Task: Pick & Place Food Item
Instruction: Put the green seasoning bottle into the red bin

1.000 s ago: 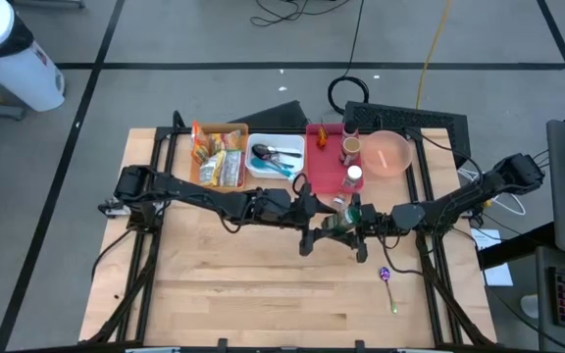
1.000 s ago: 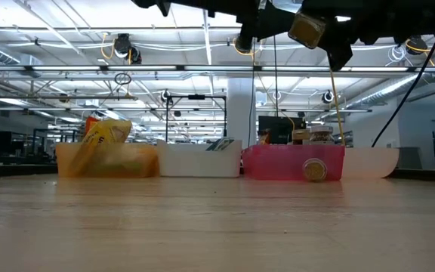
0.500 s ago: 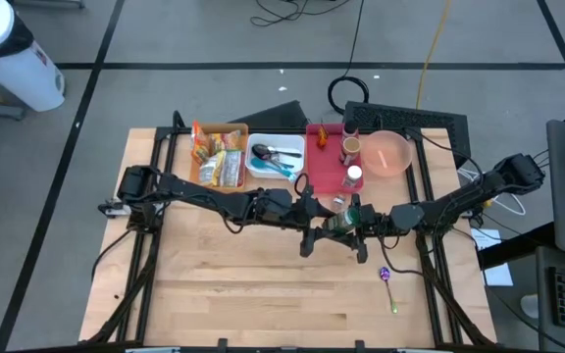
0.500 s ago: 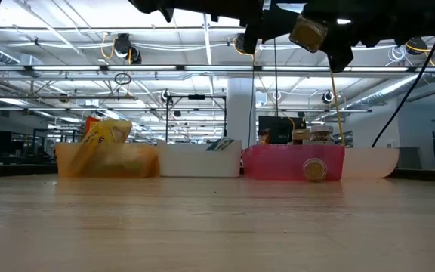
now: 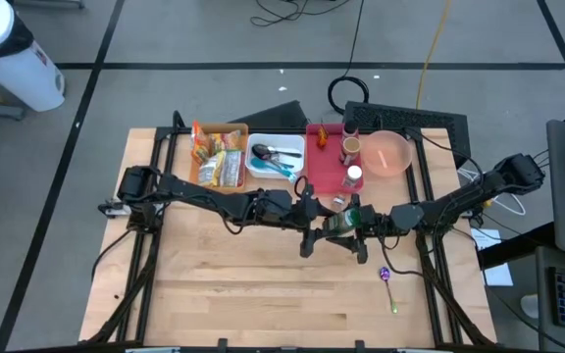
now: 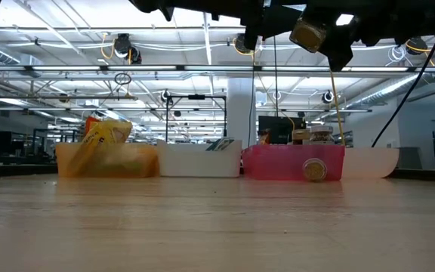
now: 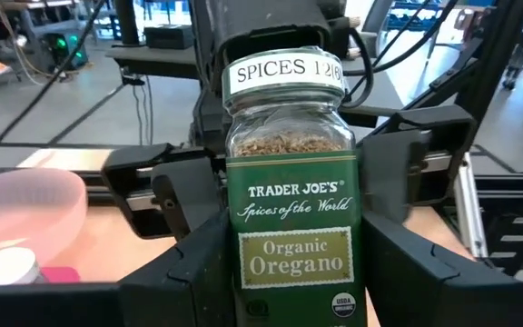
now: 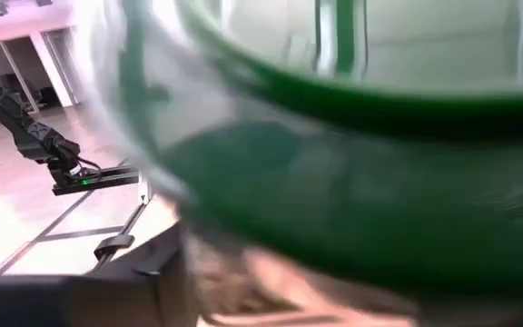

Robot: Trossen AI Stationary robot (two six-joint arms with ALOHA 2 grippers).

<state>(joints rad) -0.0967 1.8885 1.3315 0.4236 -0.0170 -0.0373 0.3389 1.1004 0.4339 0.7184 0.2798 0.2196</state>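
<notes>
A glass oregano jar (image 7: 293, 209) with a green label and a white-banded lid hangs in the air above the table's middle (image 5: 339, 222), lying about level, its lid toward the right arm. My left gripper (image 5: 328, 224) comes from the table's left and is shut on the jar's base half. My right gripper (image 5: 351, 221) faces it from the table's right. It is open, and its fingers (image 7: 407, 159) stand on either side of the jar's lid end. The low view shows the jar (image 6: 308, 33) high above the tabletop. My left gripper pinches the jar's labelled body (image 7: 243, 272) near the base between its two fingers (image 7: 198, 272), one on each side. The fingers come level from the table's left and lie along the jar. The jar is lifted clear of the table, roughly level.
Along the far edge stand an orange bin of snack packs (image 5: 196, 147), a white bin of utensils (image 5: 253, 169), a red bin with jars (image 5: 322, 169) and a pink bowl (image 5: 388, 154). A purple-headed stick (image 5: 386, 279) lies near the right. The near half of the tabletop (image 5: 263, 294) is bare wood.
</notes>
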